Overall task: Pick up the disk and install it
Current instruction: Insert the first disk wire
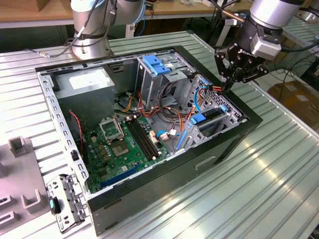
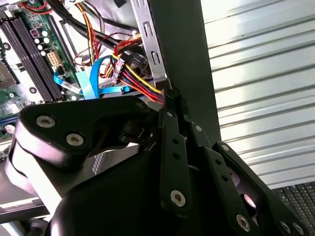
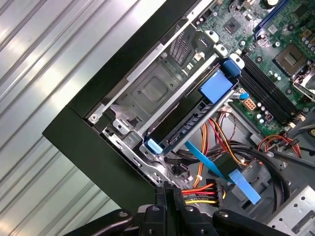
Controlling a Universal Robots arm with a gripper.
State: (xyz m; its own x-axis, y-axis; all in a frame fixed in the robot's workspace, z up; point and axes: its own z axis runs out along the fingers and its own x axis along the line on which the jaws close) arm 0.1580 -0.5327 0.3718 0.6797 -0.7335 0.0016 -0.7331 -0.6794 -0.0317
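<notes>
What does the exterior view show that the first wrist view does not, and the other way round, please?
The exterior view alone takes in the whole open computer case, the grey fixtures beside it and the arm's base. The first wrist view alone looks straight down on the disk seated in its drive bay at the case corner, blue tabs at both ends. Both share the motherboard, the bundle of coloured power wires and the gripper at the case edge.

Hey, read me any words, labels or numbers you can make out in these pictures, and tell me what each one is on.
None can be read.
White label on the grey power supply: print blurred.
Markings on the green circuit board: too small.
Grey patch on the gripper body in the second wrist view: blurred.
The disk in its blue frame, sitting in the case's bay: no print visible.
</notes>
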